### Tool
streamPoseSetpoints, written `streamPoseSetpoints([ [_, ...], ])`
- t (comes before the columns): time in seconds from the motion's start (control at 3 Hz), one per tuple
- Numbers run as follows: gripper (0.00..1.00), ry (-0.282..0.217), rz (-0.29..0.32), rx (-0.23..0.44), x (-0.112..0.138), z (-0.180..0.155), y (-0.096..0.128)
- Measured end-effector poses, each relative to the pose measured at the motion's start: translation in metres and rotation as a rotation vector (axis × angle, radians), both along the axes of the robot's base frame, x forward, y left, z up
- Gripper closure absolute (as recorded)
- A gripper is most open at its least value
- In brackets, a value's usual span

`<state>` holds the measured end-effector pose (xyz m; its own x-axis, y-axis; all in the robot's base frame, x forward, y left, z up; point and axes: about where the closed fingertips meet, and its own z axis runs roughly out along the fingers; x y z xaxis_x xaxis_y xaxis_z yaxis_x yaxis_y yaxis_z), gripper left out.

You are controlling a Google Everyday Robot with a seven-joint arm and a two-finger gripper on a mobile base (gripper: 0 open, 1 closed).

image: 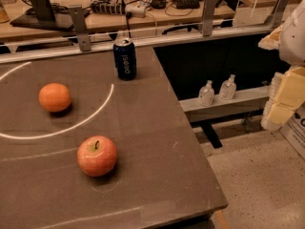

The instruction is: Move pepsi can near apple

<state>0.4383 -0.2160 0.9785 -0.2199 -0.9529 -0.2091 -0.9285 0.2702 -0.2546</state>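
Can upright at the far edge of the bench, well apart from the apple; pincer off to the side.
From the apple, stem-up nearer the front, the can stands between 12 and 1 o'clock and an orange at about 11 o'clock, inside a white arc on the bench. The pincer hangs past the bench's right edge, about 3 o'clock from the can, touching nothing; it is wide open. Two small bottles stand on a low ledge between bench and pincer.
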Motion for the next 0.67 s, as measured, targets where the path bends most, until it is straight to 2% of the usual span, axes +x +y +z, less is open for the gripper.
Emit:
streamPoseSetpoints([
  [0.33, 0.00, 0.000, 0.000, 0.000, 0.0000, 0.0001, 0.0000],
  [0.67, 0.00, -0.011, -0.006, 0.046, 0.0013, 0.0044, 0.0007],
])
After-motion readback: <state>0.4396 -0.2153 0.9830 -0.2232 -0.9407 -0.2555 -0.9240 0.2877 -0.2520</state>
